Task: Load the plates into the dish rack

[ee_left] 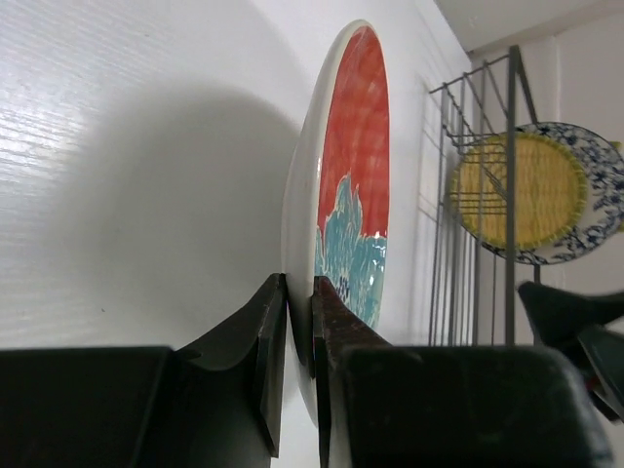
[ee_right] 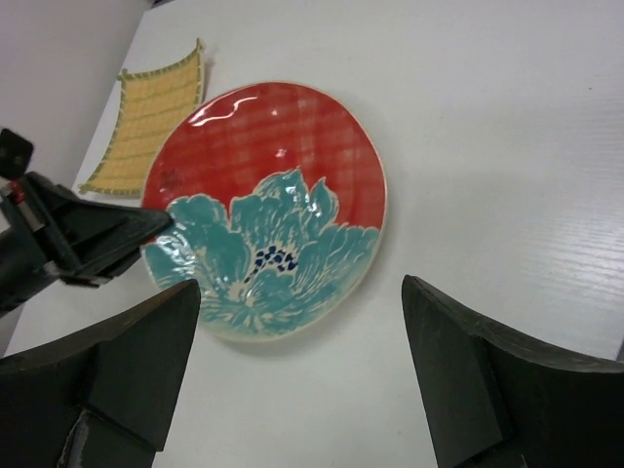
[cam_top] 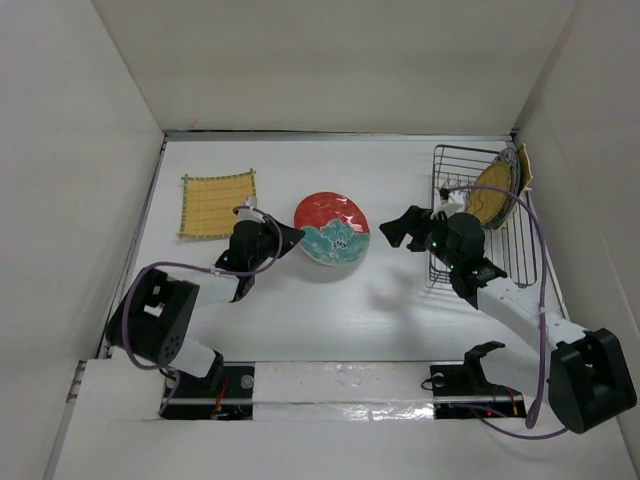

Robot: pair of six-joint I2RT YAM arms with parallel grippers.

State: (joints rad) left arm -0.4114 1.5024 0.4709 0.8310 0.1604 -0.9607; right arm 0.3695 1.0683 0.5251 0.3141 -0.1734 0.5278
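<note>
Holding the red plate (cam_top: pixel 332 228) by its rim, the left gripper (ee_left: pixel 297 292) has its fingers closed narrow, one on each face of the edge. The plate is at mid-tabletop (cam_top: pixel 300 320), between the square yellow mat (cam_top: pixel 216 204) and the dish rack (cam_top: pixel 470 148), and seems partly raised. The right gripper (cam_top: pixel 397 226) faces it with fingers spread wide, touching nothing. The step appears to be a handover. Bring the right fingers over the free rim opposite the left grip and close them fully. Release the left only once the plate is secure, because the glazed rim may slip.
</note>
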